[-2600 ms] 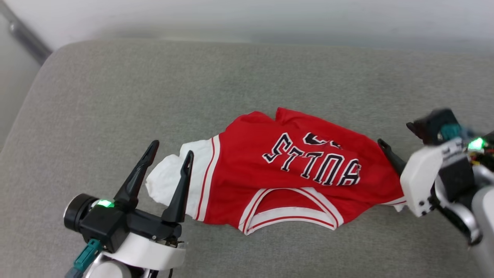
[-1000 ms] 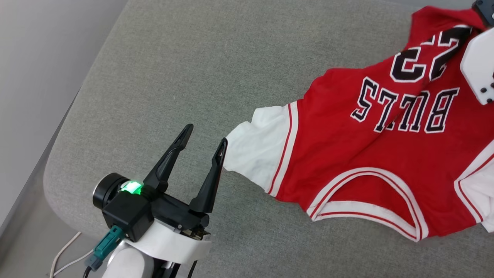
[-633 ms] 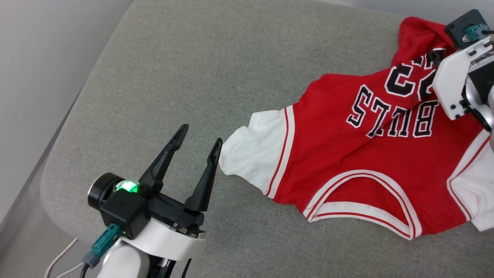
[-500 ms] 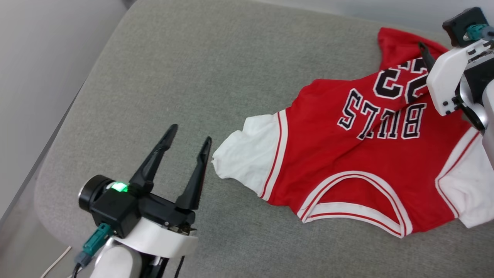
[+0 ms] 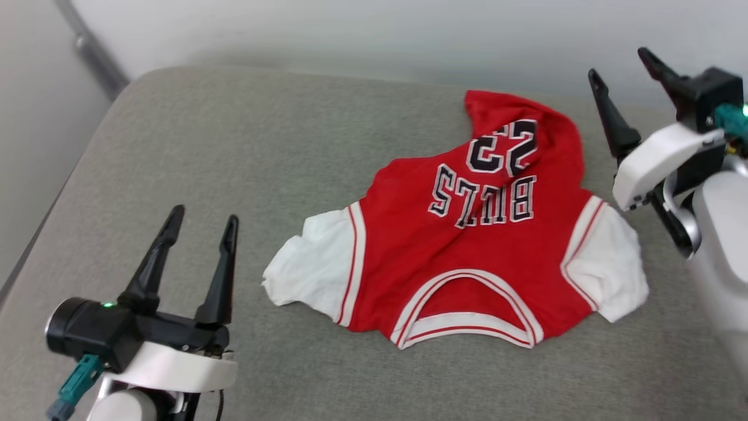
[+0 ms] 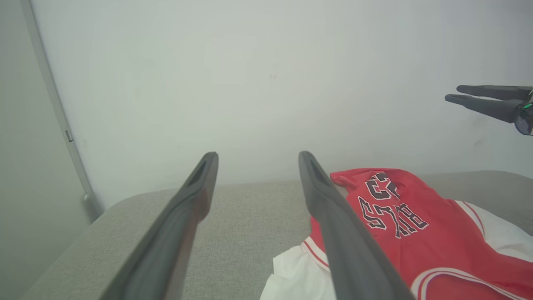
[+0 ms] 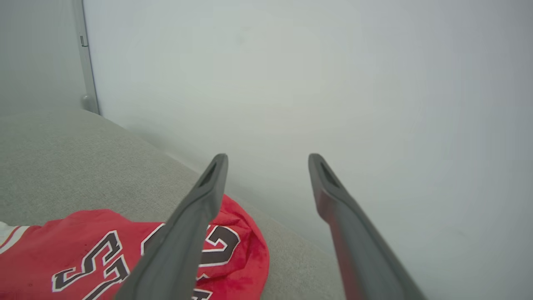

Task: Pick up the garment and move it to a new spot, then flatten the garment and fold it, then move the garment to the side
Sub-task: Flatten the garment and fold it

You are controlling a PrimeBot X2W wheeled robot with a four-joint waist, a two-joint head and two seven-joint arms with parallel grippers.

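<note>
Garment (image 5: 467,257) lies sleeve-to-sleeve between the empty, wide-spread left gripper (image 5: 204,213) and right gripper (image 5: 618,62); the right seems nearer its bunched hem.

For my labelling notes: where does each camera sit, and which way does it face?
Head view: from above, down at the garment on the cushion; left gripper and right gripper show, open.
Left wrist view: along its fingers toward the wall.
Right wrist view: along its fingers toward the wall.
Shared: every view catches the garment.
</note>
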